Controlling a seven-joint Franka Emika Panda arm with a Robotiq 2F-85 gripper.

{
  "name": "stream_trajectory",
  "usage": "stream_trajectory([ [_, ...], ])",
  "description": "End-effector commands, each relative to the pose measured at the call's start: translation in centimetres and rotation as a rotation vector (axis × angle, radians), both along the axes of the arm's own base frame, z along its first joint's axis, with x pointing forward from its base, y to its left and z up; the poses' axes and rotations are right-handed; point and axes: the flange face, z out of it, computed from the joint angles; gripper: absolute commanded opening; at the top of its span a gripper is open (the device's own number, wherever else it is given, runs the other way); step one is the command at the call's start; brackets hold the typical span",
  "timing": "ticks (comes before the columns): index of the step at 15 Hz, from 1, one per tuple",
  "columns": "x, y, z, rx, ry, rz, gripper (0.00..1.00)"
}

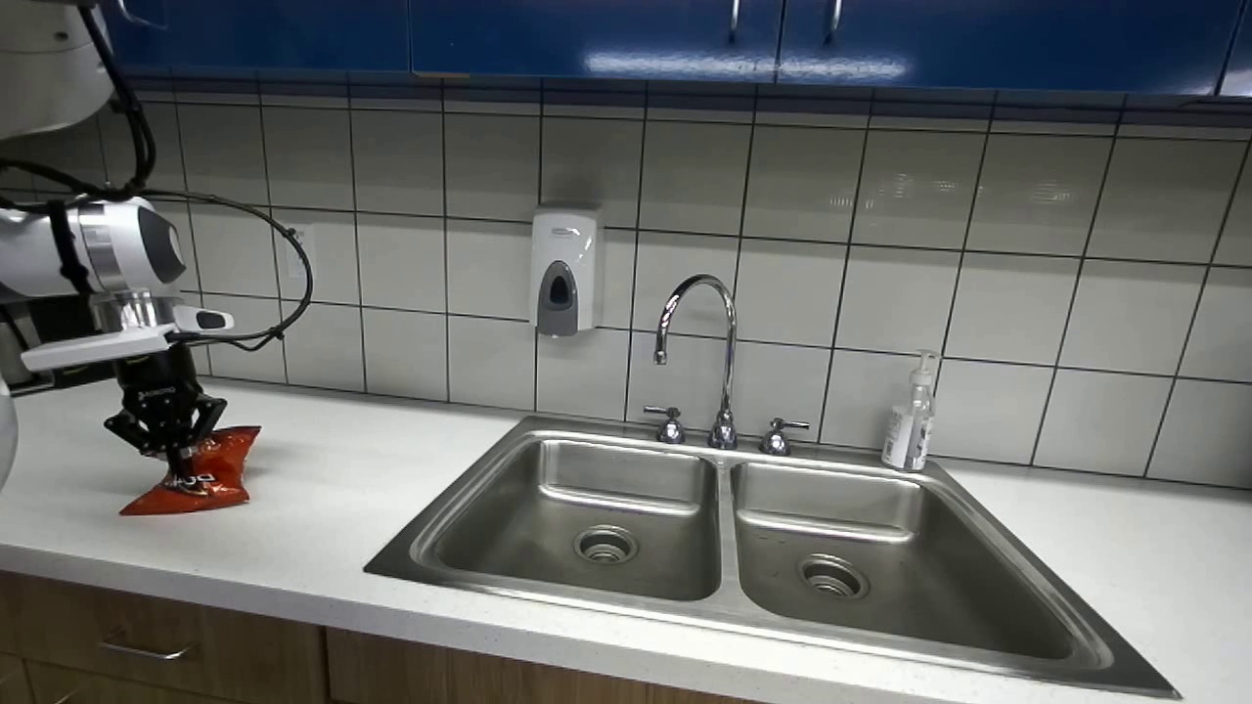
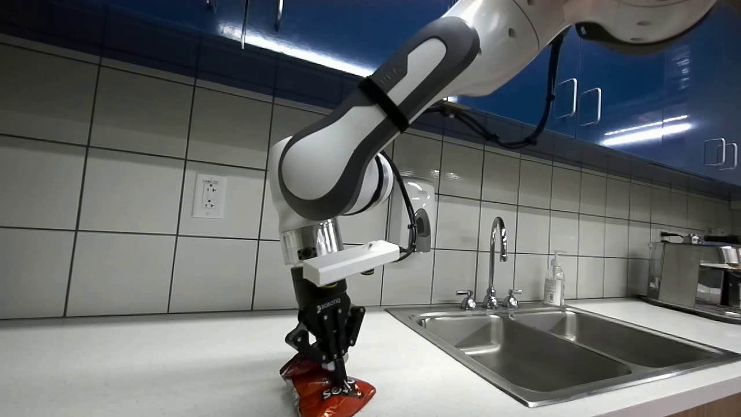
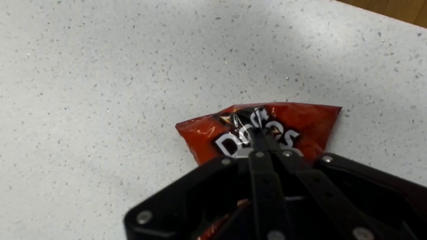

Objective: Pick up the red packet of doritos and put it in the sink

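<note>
On the speckled white counter, the black two-fingered hand, fully closed, pinches the crumpled red foil Doritos packet mid-face, sensible for something probably light, soft, slippery.

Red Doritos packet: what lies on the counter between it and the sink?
Nothing but bare white countertop lies between the red Doritos packet and the sink; the stretch shows in both exterior views. The sink is outside the wrist view.

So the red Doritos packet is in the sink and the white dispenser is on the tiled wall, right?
Not quite: the red Doritos packet is on the countertop beside the sink, as both exterior views show. The white dispenser is on the tiled wall.
</note>
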Motion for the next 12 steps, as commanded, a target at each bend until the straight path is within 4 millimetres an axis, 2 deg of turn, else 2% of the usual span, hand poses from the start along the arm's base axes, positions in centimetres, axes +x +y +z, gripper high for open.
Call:
stream_trajectory([
  [1, 0.1, 0.5, 0.1, -0.001, -0.020, 0.002, 0.00],
  [4, 0.1, 0.8, 0.4, 0.008, -0.026, 0.012, 0.00],
  [12, 0.4, 1.5, 4.1, 0.040, -0.124, 0.029, 0.00],
])
